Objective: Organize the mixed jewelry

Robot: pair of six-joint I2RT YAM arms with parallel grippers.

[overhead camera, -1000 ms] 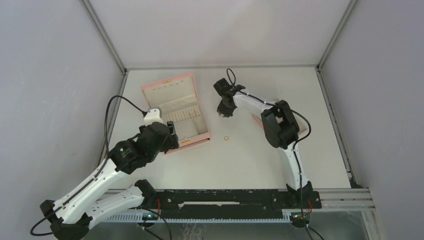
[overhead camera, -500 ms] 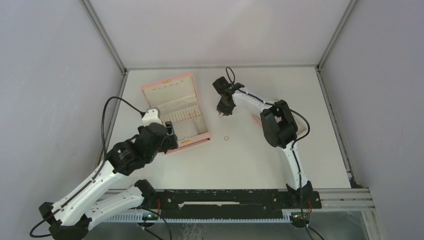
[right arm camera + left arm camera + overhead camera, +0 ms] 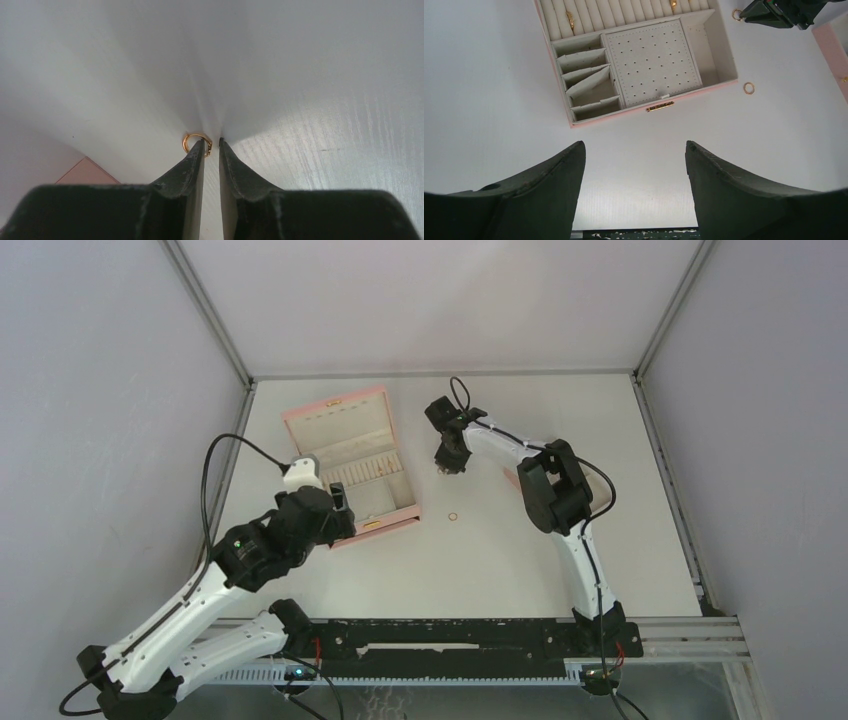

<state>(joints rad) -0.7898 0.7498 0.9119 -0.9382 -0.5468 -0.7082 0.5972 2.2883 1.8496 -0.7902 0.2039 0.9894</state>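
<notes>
A small gold ring (image 3: 188,142) lies on the white table under my right gripper (image 3: 211,141). The left fingertip (image 3: 200,148) stands inside the ring's hoop, and the ring's right side sits in the narrow gap between the tips. That gap is still visible, but the gripper is closing. From above, this gripper (image 3: 447,468) points down at the table right of the pink box (image 3: 338,408). A second ring (image 3: 454,516) lies loose nearer the arms, also in the left wrist view (image 3: 749,88). Two rings (image 3: 570,20) (image 3: 673,5) sit in the box's roll slots. My left gripper (image 3: 634,145) hovers open and empty before the box.
The beige tray (image 3: 649,60) inside the box has side pockets and a dotted panel. A second pink box stands on the table beneath the right forearm. Grey walls close in the table on three sides.
The right gripper has dropped its tips onto the ring and its jaws have narrowed slightly. The left arm has hardly moved and stays open.
</notes>
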